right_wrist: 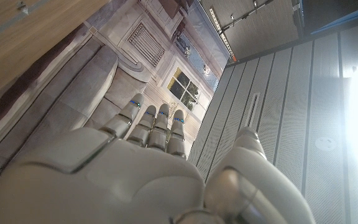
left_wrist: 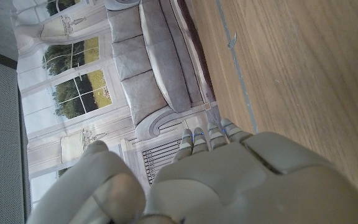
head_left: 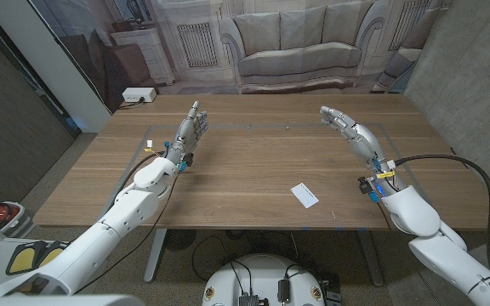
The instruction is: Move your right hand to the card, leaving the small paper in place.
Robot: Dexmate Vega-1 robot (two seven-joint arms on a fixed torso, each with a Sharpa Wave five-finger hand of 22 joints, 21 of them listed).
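Holding my right hand [head_left: 340, 120] open and empty above the far side of the wooden surface [head_left: 253, 161], I have not yet reached the white card [head_left: 304, 195], which lies well apart near the front edge.

Small white card [head_left: 304, 195] flat on the wooden table [head_left: 253, 161], askew, near the front edge

The bench [head_left: 253, 161] is showing a matt brown wood surface with fine, even grain. Near its front edge, the card [head_left: 304, 195] is looking like smooth white paper stock. The right hand [head_left: 340, 121] and left hand [head_left: 192, 126] are wearing smooth pale-grey plastic shells with a soft sheen, as both wrist views are showing.
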